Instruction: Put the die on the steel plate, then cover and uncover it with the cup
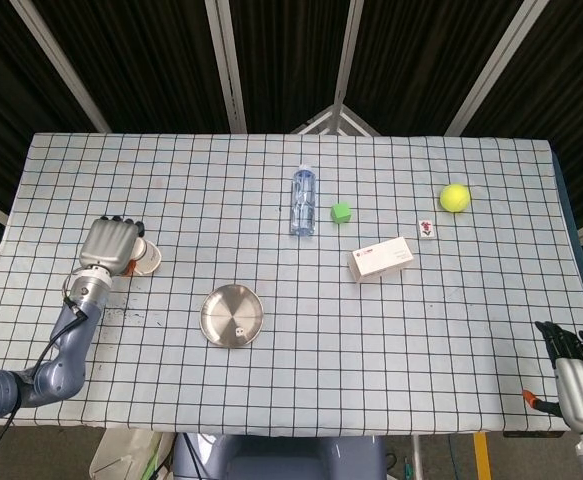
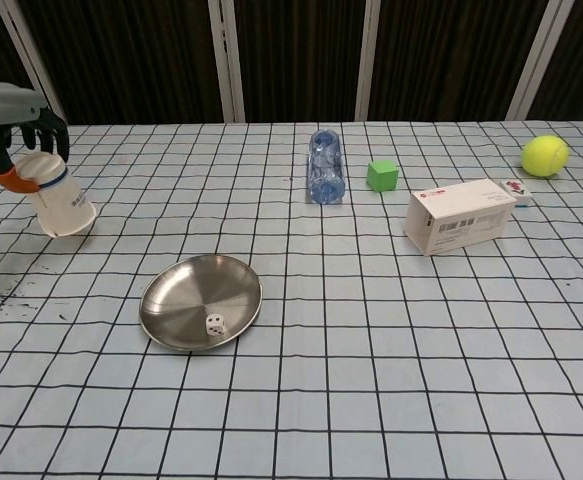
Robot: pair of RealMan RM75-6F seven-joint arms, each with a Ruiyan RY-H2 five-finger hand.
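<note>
Writing: white box (image 2: pixel 461 215) shows a barcode and red mark, too small to read.
Steel plate (image 2: pixel 186 290): holds the white die (image 2: pixel 214 324), near its front edge.
Cup (image 2: pixel 59 196): white paper, blue band, mouth down and tilted, lifted off the worktop (image 2: pixel 391 350).
Left hand (image 2: pixel 11 115): fingers clamped on the cup's base.
Right hand (image 1: pixel 577 385): at the worktop's near right corner; fingers apart, holding nothing.

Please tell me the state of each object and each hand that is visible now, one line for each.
die: lying in the steel plate, uncovered
steel plate: flat on the table, right way up
paper cup: held mouth down, tilted, lifted off the table
left hand: gripping the paper cup at its base
right hand: at the table's near edge, holding nothing
water bottle: lying on its side
white box: lying flat, closed
</note>
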